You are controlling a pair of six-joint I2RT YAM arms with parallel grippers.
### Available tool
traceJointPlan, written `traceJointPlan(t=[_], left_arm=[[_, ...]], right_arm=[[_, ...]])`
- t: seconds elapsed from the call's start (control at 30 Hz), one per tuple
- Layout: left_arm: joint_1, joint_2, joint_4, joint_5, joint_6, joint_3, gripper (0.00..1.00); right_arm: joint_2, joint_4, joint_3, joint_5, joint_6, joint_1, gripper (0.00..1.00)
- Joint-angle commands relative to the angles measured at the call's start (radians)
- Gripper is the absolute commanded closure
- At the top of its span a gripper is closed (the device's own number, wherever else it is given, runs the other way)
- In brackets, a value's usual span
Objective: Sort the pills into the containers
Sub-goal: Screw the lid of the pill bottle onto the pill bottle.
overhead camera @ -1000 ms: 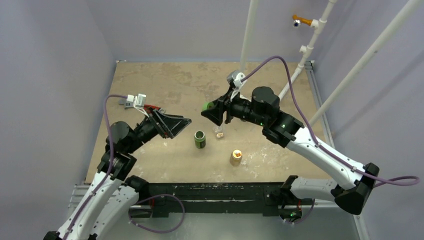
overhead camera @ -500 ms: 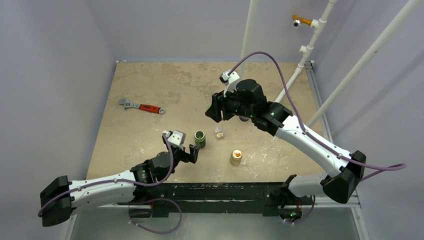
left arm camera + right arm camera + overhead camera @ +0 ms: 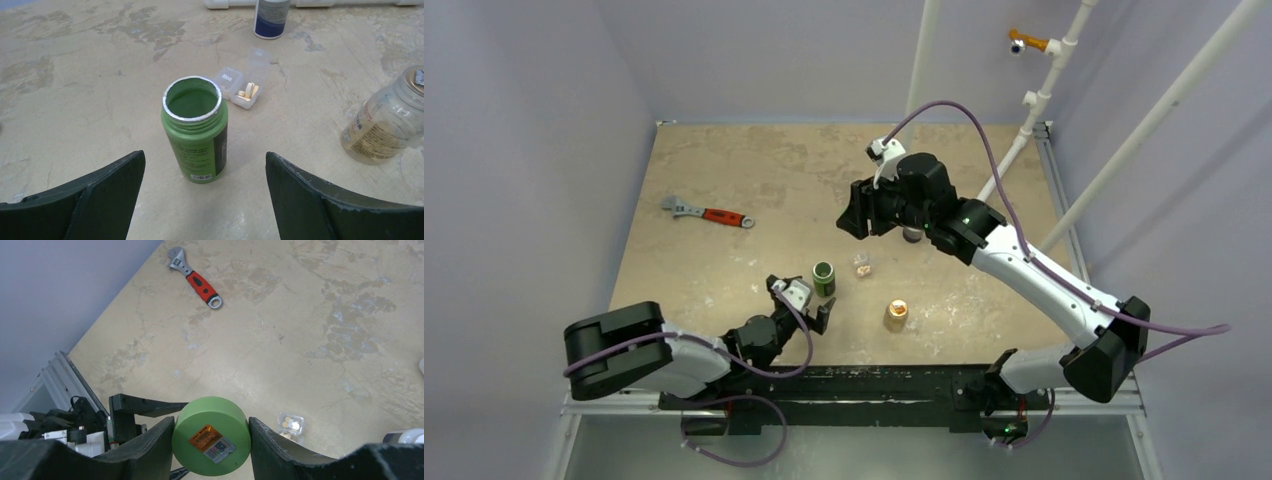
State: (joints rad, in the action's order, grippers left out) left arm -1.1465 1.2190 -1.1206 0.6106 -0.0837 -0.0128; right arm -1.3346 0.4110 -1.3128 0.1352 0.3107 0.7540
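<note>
Ahead of left tool (image 3: 205, 156), container (image 3: 243, 86)

My left fingers (image 3: 100, 200) are matt black, scuffed grey at the edges. Between them the bottle (image 3: 195, 135) is leaf green, silver-rimmed, with a black label panel in white print. At its 1 o'clock the case (image 3: 227, 80) is clear, lettered white, and its pills (image 3: 248, 92) are pale cream. At 3 o'clock a clear jar (image 3: 385, 122) wears a tan label. The table (image 3: 75, 75) is beige, mottled with brown blotches. My right fingers (image 3: 150, 450) are black too; their cap (image 3: 211, 436) is bright green with an orange-and-white sticker. The wrench (image 3: 195, 275) is red-handled and silver-headed.
</note>
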Motion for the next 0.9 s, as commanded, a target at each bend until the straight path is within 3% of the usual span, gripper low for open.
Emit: traceJointPlan(t=[0.0,0.53,0.87], left_arm=[[-0.004,0.117,-0.305,-0.068,0.056,0.048,0.11],[0.032,0.287,-0.304,-0.072,0.051,-0.047,0.1],[0.14,0.361,-0.305,-0.246,0.018,-0.1,0.13]], right_arm=[[-0.036,0.006,-0.055,0.037,0.015,-0.008,0.84],[-0.053,0.017,-0.066,0.046,0.015,-0.008,0.83],[-0.048,0.017,-0.061,0.052,0.015,-0.01,0.83]])
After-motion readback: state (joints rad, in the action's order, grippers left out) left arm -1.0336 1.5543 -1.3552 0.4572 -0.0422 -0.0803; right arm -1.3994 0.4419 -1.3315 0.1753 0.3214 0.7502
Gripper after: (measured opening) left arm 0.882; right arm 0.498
